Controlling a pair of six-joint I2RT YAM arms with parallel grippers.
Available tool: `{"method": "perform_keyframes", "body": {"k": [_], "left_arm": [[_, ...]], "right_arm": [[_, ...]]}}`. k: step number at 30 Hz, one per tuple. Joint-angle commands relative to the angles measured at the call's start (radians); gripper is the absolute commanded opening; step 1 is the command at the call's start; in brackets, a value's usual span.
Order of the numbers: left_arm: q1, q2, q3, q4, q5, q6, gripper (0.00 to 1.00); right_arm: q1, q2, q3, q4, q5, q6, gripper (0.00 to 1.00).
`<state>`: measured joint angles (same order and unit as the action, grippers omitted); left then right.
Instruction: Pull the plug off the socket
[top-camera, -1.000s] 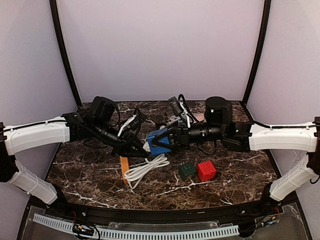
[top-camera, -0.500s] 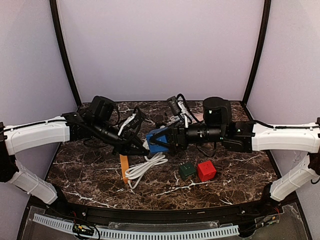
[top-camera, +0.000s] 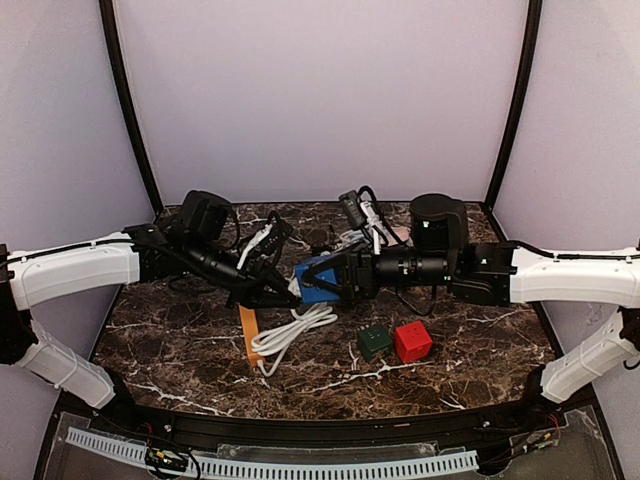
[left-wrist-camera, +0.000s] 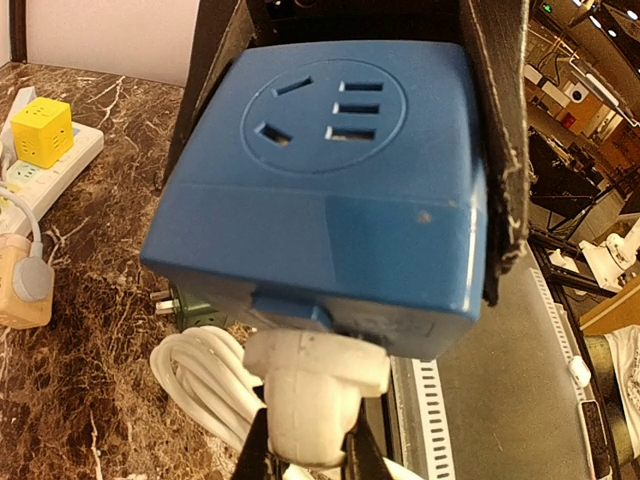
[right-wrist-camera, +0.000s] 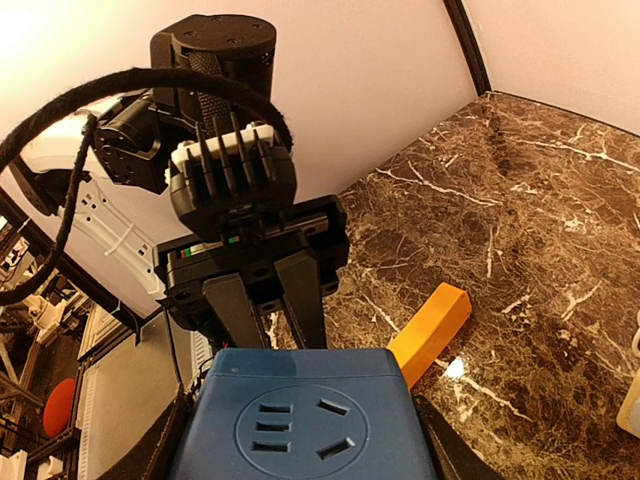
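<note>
1 socket (left-wrist-camera: 320, 190), 1 plug (left-wrist-camera: 315, 385), 1 orange blk (top-camera: 248, 335)

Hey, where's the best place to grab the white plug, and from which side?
I'd pinch the plug by its round white body, just under the socket, coming from the cable end: it sticks straight out of that face, so the pull runs along it.

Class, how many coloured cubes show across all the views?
4. The blue cube is held by the right gripper. The green cube and red cube sit side by side on the table. The yellow cube is on a white power strip. The arms may hide more.
</note>
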<state>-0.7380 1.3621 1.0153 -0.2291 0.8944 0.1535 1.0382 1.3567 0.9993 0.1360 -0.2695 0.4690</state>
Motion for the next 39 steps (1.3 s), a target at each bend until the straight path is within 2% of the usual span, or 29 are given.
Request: {"method": "perform_keyframes", "body": {"k": [1, 10, 13, 21, 26, 31, 39], "left_arm": [[0.012, -0.030, 0.017, -0.064, 0.010, 0.040, 0.01], [0.020, -0.021, 0.022, -0.072, 0.015, 0.039, 0.01], [0.027, -0.020, 0.021, -0.067, 0.023, 0.032, 0.01], [0.029, -0.018, 0.021, -0.064, 0.014, 0.030, 0.01], [0.039, -0.029, 0.018, -0.060, -0.032, 0.024, 0.01], [0.098, -0.066, 0.019, -0.077, -0.155, 0.032, 0.01], [0.243, -0.153, -0.008, -0.045, -0.358, -0.009, 0.01]], "right_arm": [[-0.055, -0.060, -0.054, 0.030, -0.025, -0.013, 0.00], [-0.056, -0.057, -0.090, 0.262, -0.387, -0.003, 0.00], [-0.055, -0.051, -0.085, 0.260, -0.408, 0.001, 0.00], [-0.053, -0.068, -0.085, 0.203, -0.329, -0.023, 0.00], [-0.023, -0.079, -0.052, 0.074, -0.179, -0.090, 0.00], [0.049, -0.070, 0.002, -0.090, 0.000, -0.143, 0.00], [0.144, 0.045, 0.076, -0.338, 0.262, -0.077, 0.00]]}}
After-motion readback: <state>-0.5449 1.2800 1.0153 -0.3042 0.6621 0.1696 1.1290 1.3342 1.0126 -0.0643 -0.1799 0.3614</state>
